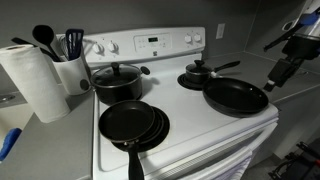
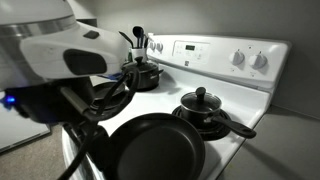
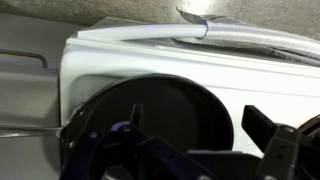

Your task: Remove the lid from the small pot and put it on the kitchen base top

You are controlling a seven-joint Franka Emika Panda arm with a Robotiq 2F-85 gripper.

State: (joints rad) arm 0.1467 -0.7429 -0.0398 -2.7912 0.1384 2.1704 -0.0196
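Observation:
The small pot is a black saucepan with a long handle, at the back of the white stove; it also shows in the other exterior view. The lid sits on it, its black knob upright. My gripper hangs over a black frying pan on the stove, apart from the pot. In the wrist view the gripper is open and empty above a black frying pan. The small pot and lid are out of the wrist view.
A bigger lidded black pot stands at the stove's back. A small frying pan and one wide frying pan take up the front burners. A paper towel roll and a utensil holder stand on the counter at the stove's far side.

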